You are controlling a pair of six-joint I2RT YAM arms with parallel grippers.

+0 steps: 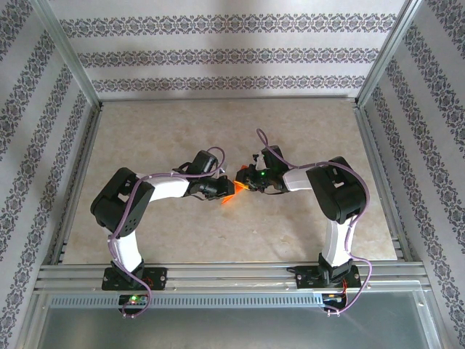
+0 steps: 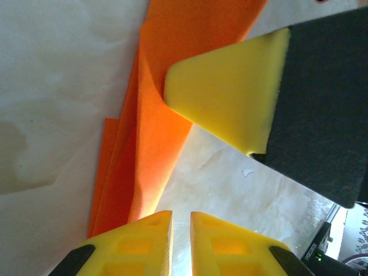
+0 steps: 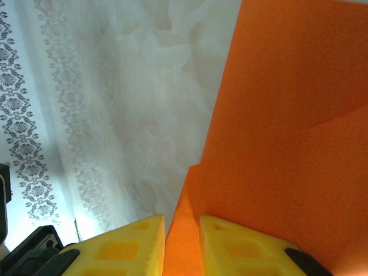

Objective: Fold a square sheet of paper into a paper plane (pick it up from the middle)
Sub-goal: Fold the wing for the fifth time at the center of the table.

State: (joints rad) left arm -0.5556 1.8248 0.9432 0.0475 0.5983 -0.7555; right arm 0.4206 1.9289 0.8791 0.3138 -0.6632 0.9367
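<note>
Now, the beige marbled table (image 1: 218,131) spreads under the white-and-black left arm (image 1: 127,218) and right arm (image 1: 338,193), which meet over its middle. Right between the two sets of jaws is the thin, bright orange-red paper sheet (image 1: 229,196), folded into overlapping layers with creases along it. Right gripper (image 3: 181,221): jaws drawn in to a narrow slot, and the sheet's edge runs straight down into that slot, not pinched there. Left gripper (image 2: 181,217): jaws a slim slit apart, the sheet's lower end meeting one fingertip; whether it's nipped, I cannot tell. Just ahead of those jaws, the right gripper's yellow wedge pad (image 2: 230,98) presses the sheet's face.
</note>
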